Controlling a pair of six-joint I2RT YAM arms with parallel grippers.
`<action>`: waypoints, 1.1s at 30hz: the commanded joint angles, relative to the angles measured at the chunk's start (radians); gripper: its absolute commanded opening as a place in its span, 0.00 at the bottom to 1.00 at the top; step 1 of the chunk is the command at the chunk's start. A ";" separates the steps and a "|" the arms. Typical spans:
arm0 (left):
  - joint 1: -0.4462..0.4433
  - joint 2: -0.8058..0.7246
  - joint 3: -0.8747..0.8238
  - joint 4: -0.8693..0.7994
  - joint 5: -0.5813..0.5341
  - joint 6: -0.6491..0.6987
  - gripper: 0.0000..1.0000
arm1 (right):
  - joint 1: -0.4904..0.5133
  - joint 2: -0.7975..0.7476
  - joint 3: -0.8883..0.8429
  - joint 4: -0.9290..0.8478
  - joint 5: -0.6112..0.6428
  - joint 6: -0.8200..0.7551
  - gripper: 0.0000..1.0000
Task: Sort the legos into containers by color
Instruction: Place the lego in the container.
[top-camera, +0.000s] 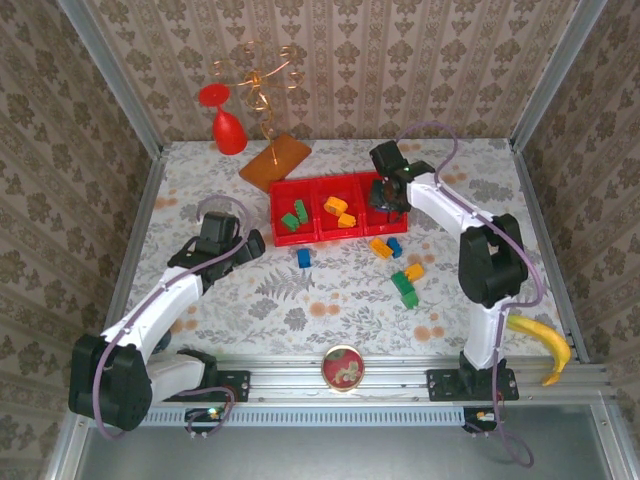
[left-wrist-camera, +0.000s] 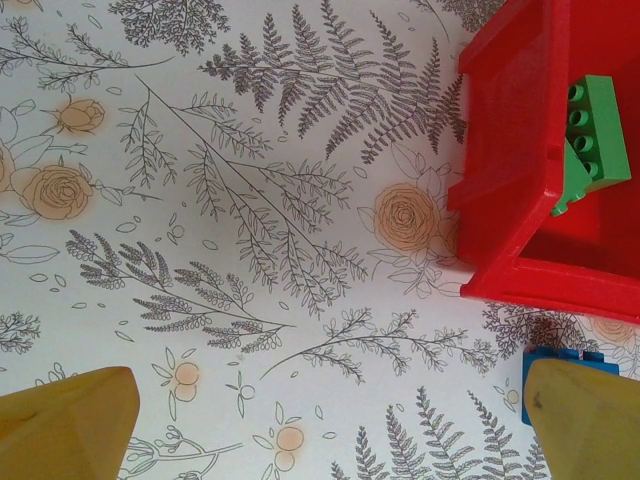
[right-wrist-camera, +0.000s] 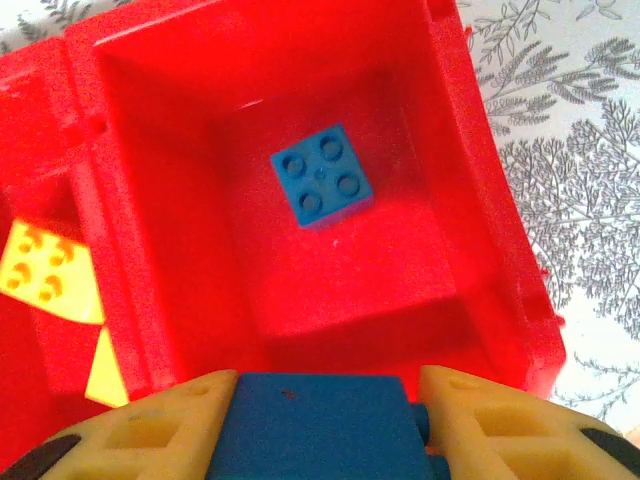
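Observation:
My right gripper (top-camera: 386, 198) hangs over the right compartment of the red tray (top-camera: 318, 186), shut on a blue lego (right-wrist-camera: 312, 428). Another blue lego (right-wrist-camera: 322, 176) lies on that compartment's floor. Yellow legos (top-camera: 340, 210) fill the middle compartment and green legos (top-camera: 293, 217) the left one. My left gripper (top-camera: 250, 243) stands open and empty over the cloth, left of the tray; in its wrist view a loose blue lego (left-wrist-camera: 558, 357) lies by the right finger (left-wrist-camera: 585, 415). On the cloth lie orange (top-camera: 380, 247), blue (top-camera: 396, 246), orange (top-camera: 414, 271) and green (top-camera: 404, 288) legos.
A red goblet (top-camera: 225, 120) and an orange-brown board (top-camera: 275, 160) stand behind the tray at the back. A yellow banana (top-camera: 545, 345) lies at the front right by the right arm's base. A round tin (top-camera: 343, 367) sits on the front rail.

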 joint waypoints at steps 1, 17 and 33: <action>0.011 -0.029 -0.009 -0.010 0.000 0.002 1.00 | 0.000 0.041 0.074 -0.064 0.061 -0.028 0.39; 0.012 -0.036 -0.006 -0.005 0.013 0.014 1.00 | 0.000 0.069 0.126 -0.098 0.078 -0.028 0.61; 0.011 -0.038 -0.007 -0.002 0.020 0.020 1.00 | 0.018 -0.217 -0.158 -0.076 0.074 0.023 0.69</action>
